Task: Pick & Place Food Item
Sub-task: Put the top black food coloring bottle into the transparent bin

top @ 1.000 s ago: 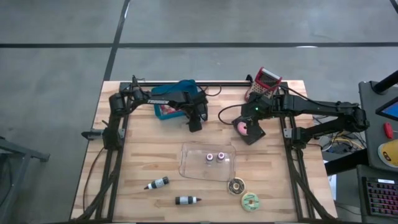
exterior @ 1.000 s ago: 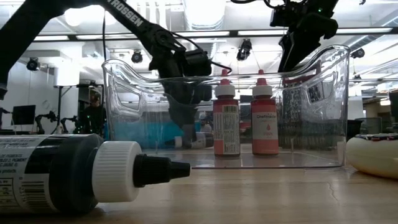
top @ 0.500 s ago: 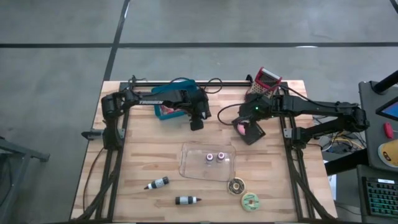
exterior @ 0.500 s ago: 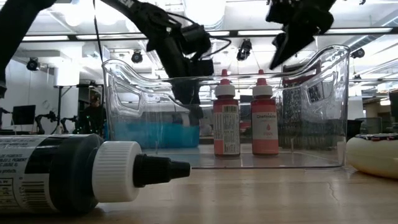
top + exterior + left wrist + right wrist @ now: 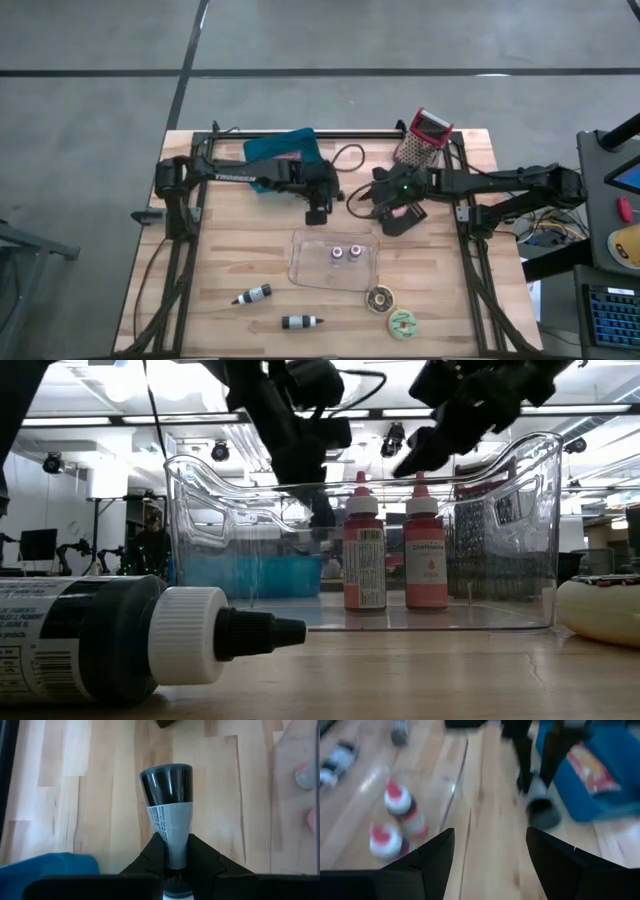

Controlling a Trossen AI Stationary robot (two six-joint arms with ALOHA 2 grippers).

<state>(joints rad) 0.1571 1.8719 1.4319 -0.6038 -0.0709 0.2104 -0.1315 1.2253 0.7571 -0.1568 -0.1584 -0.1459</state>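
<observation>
My left gripper (image 5: 317, 212) hangs above the table between the blue bin (image 5: 280, 150) and the clear tray (image 5: 300, 262), shut on a dark bottle with a white label (image 5: 167, 795). The right wrist view shows that bottle (image 5: 540, 810) hanging under the left fingers. My right gripper (image 5: 490, 855) stands open and slants down just to the right of it, holding nothing (image 5: 374, 200). Two red-capped bottles (image 5: 346, 253) stand upright in the tray on their bases. My left gripper pinches the bottle's labelled body (image 5: 170, 834) between its two fingers, toward the cap end. The fingers slant steeply down and lie along the bottle. The bottle hangs clear of the table, its flat base (image 5: 166, 772) pointing down and away from the gripper.
Two more dark bottles (image 5: 252, 295) (image 5: 300, 322) lie near the front edge, with two round items (image 5: 378, 298) (image 5: 405, 323) to their right. A metal grater with a red top (image 5: 425, 135) stands at the back right. The blue bin holds a packet (image 5: 592, 762).
My left gripper has risen and swung away from the blue bin toward the tray, carrying the bottle clear of the table. My right gripper has come down a little, tipped its fingers up nearer to level and shifted toward the table's left, staying open.
</observation>
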